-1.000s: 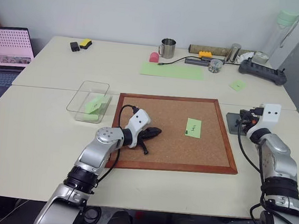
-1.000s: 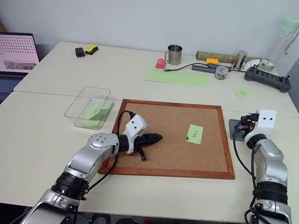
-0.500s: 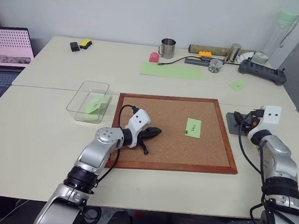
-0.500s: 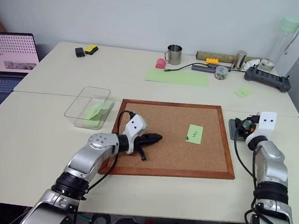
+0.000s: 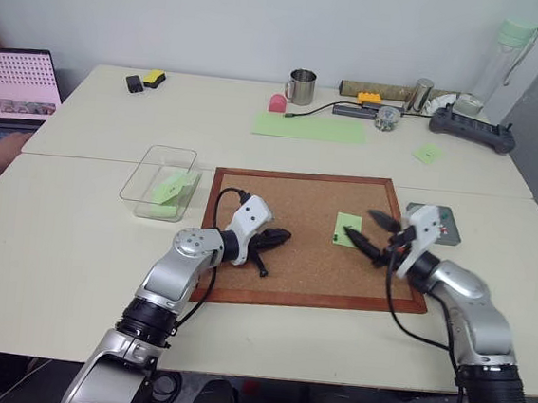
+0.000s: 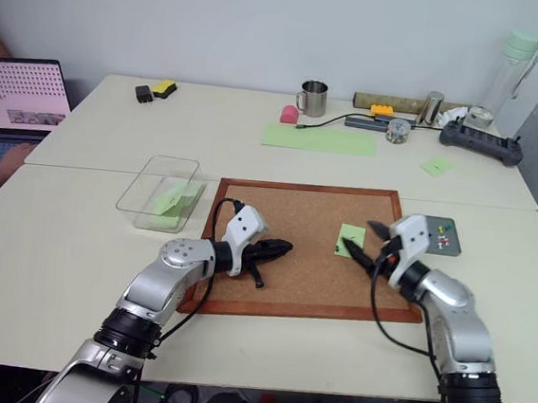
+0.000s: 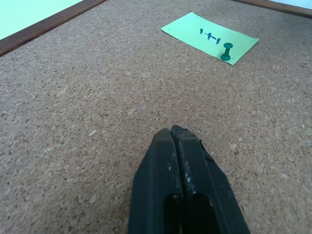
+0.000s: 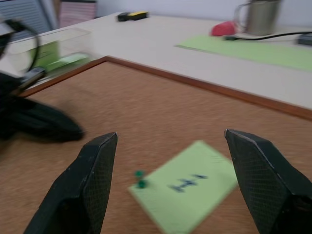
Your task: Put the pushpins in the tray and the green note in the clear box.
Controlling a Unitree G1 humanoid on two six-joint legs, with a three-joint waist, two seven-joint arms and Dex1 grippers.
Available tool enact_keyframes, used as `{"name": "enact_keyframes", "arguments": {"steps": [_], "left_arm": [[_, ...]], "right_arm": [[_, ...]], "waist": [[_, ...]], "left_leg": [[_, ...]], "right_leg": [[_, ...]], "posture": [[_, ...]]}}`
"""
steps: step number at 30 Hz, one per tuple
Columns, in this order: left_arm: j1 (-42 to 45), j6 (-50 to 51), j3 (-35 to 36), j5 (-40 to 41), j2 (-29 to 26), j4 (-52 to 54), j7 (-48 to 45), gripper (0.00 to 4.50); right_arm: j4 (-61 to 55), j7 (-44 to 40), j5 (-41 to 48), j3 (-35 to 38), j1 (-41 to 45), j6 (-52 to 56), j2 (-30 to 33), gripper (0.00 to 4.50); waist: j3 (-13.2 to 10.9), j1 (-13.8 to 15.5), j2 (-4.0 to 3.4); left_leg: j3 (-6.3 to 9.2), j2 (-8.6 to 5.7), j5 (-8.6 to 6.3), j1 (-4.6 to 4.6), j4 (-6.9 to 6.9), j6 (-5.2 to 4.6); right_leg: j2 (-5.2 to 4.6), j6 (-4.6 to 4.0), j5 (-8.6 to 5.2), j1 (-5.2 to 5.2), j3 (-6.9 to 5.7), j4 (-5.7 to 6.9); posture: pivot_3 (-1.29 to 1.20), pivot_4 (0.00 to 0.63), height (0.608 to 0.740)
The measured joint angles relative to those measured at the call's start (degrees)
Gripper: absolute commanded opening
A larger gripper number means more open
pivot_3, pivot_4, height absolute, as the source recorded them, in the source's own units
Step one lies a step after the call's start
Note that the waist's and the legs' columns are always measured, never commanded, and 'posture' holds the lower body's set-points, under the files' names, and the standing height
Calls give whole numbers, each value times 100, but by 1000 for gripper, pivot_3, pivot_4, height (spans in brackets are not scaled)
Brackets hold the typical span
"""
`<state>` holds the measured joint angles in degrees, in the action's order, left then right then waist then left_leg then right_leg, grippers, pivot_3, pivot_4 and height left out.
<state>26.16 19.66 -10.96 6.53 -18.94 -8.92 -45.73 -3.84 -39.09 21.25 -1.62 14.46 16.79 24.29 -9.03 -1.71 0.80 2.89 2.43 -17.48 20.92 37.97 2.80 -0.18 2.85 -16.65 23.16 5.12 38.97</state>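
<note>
- Step in hand: freeing the green note (image 5: 347, 230), which lies on the cork board (image 5: 282, 260) pinned at one corner by a green pushpin (image 7: 226, 51).
- The right tool (image 5: 372, 238) hovers just beside the note, spread wide and empty; the left tool (image 7: 181, 161) rests pressed shut on the cork, holding nothing.
- The tray (image 6: 440, 231) on the tabletop already holds pins; the clear box (image 5: 159, 182) sits left of the board.
- Next, I judge: pinch that pin's small head precisely.
</note>
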Motion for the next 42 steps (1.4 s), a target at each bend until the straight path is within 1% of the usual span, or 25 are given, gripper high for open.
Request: {"name": "enact_keyframes", "arguments": {"steps": [4,7,12,16,18,25,26,30,39,42], "left_arm": [[-3,3,2,0,-2,3,3,0],[-4,4,0,0,9,4,2,0],[-3,2,2,0,8,3,1,0],[-4,2,2,0,7,3,6,0],[-9,2,5,1,7,6,7,0],[-42,3,6,5,7,42,12,0],[-43,3,6,6,7,42,12,0],[-44,0,6,6,7,42,10,0],[-55,-15,5,7,6,56,-1,0],[-70,-14,7,7,-3,61,-1,0]], "right_arm": [[-16,45,-229,-247,15,32,-81,3666],[191,162,-620,-489,145,34,-82,3666],[547,336,-757,-520,333,81,-275,3666],[677,358,-796,-510,394,111,-344,3170],[700,345,-795,-509,398,129,-394,2635],[700,338,-816,-488,398,132,-413,1237],[700,338,-823,-480,398,134,-416,928],[700,335,-839,-467,397,139,-419,47],[471,325,-751,-329,238,119,-460,47],[-182,321,-588,-107,275,-150,-489,47]], "waist": [[0,-1,0],[0,0,0],[0,2,0],[0,1,0],[0,1,0],[0,-3,0],[0,-3,0],[0,-4,0],[-1,0,0],[-1,-6,-1]], "left_leg": [[3,0,0,-1,-1,0],[1,-1,0,0,1,0],[3,0,0,-1,0,0],[2,-1,0,-1,0,0],[4,0,0,-1,0,0],[3,0,0,-1,0,0],[2,0,0,-1,0,0],[3,0,0,-1,0,0],[3,-1,0,1,-1,0],[4,0,0,0,-1,0]], "right_leg": [[1,0,0,0,-4,0],[0,0,0,0,-2,-1],[1,0,0,0,-3,0],[0,0,0,0,-2,-1],[0,0,0,0,-3,0],[0,0,0,0,-2,-1],[0,0,0,0,-2,-1],[0,0,0,0,-2,-1],[0,0,0,1,-2,-1],[0,0,0,1,-3,-1]], "posture": [[0,150,740],[0,150,740],[0,150,740],[0,150,740],[0,150,740],[0,150,740],[0,150,740],[0,150,740],[0,150,740],[0,150,740]]}}
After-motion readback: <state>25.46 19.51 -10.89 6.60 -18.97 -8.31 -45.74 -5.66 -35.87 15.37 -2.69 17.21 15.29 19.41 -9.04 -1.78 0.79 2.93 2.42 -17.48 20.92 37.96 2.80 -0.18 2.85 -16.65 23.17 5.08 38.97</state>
